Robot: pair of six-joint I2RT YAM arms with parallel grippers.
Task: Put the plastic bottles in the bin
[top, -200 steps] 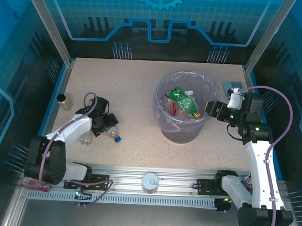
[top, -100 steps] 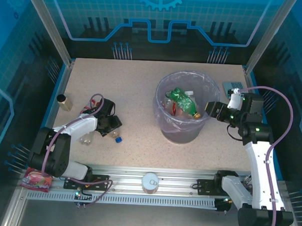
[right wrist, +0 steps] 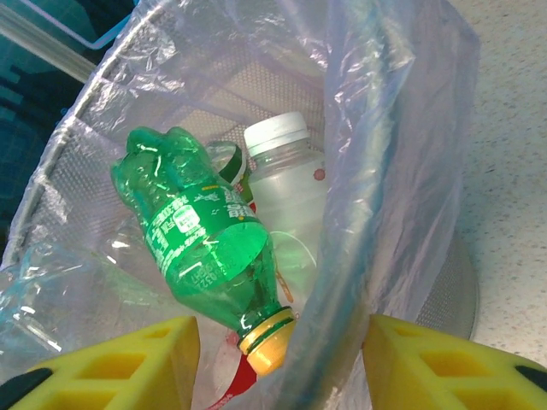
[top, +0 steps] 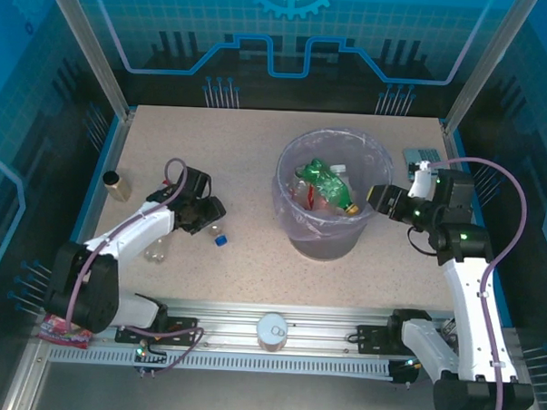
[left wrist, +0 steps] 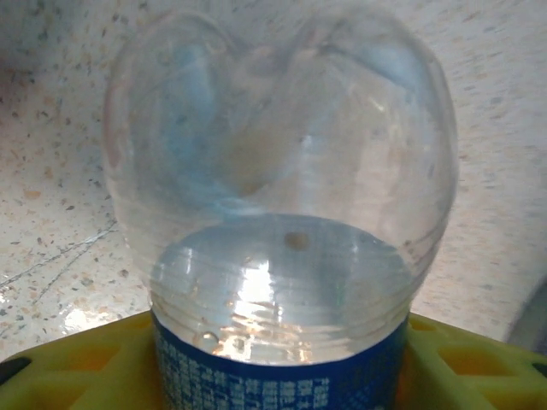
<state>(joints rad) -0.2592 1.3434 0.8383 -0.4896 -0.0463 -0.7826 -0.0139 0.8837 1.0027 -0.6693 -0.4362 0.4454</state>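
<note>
As left arm [top: 136, 231] stretches fwd, low, gripper [top: 200, 215] pinches bottle [left wrist: 282, 213].

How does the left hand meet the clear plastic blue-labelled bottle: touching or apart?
Touching. Left wrist view: both yellow fingers sit flush against the bottle's blue label.

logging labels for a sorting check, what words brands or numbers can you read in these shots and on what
No text reads clearly.
Blue label on the clear bottle: rows of white print, too blurred to read.
Label on the green bottle: white print, too small to read.
Red packet at the near left corner: too small to read.
</note>
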